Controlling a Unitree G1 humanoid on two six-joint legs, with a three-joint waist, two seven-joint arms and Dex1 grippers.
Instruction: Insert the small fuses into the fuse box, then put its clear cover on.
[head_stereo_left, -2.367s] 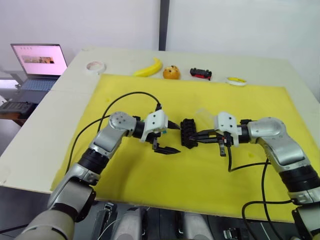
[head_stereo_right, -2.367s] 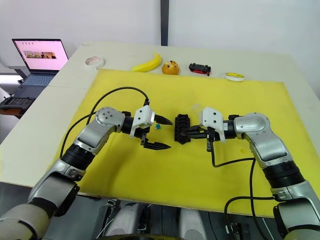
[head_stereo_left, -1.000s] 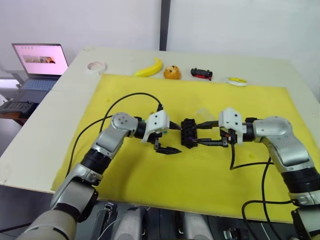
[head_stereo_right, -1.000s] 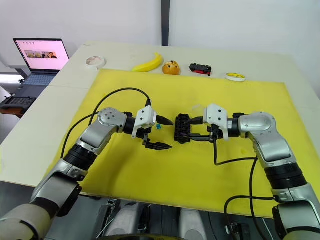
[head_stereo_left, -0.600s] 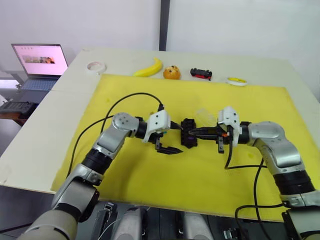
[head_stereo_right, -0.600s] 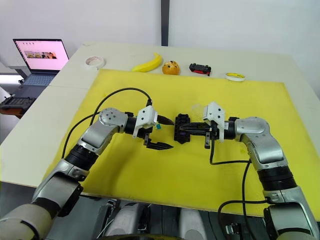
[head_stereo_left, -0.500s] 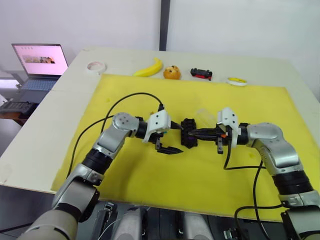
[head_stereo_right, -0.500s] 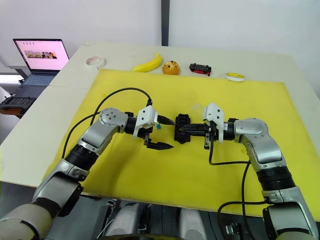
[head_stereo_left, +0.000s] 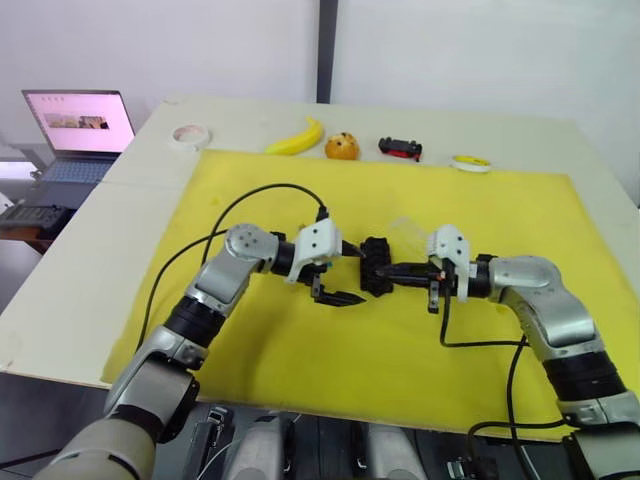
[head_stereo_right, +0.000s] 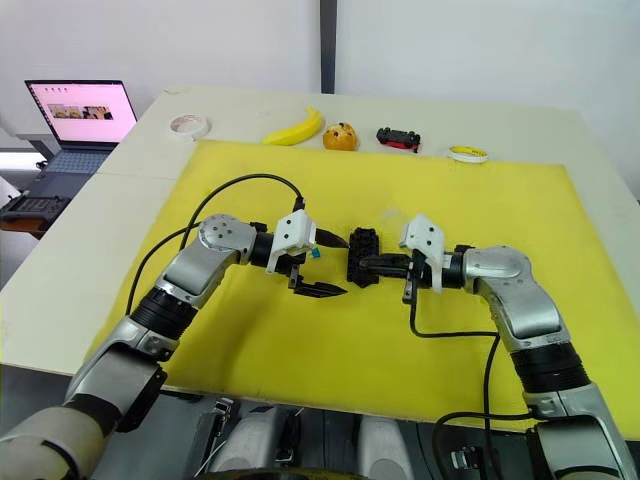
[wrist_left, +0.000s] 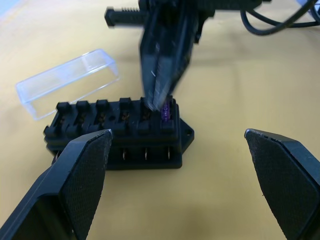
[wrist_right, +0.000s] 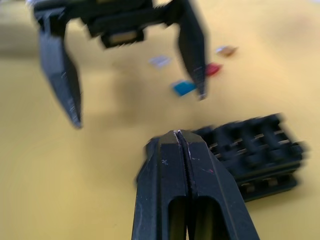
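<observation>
The black fuse box (head_stereo_left: 376, 268) lies mid-mat, a purple fuse (wrist_left: 166, 114) seated in its end slot. My right gripper (head_stereo_left: 388, 272) is shut, its tips pressed down on that end of the box beside the purple fuse. My left gripper (head_stereo_left: 347, 274) stands open just left of the box, holding nothing. Loose fuses lie behind the left gripper: teal (wrist_right: 184, 88), red (wrist_right: 212, 69), grey (wrist_right: 160, 61), orange (wrist_right: 227, 50). The clear cover (wrist_left: 67, 82) rests on the mat just beyond the box.
The yellow mat (head_stereo_left: 300, 370) covers the table. Along the far edge sit a tape roll (head_stereo_left: 189, 133), a banana (head_stereo_left: 297, 138), an orange fruit (head_stereo_left: 341, 146), a toy car (head_stereo_left: 400, 149) and a small ring (head_stereo_left: 470, 162). A laptop (head_stereo_left: 80, 125) stands off to the left.
A second ago my right gripper was nearly shut at the box; it has since shut and slid left, tips onto the box's end. The left gripper has stayed put, open.
</observation>
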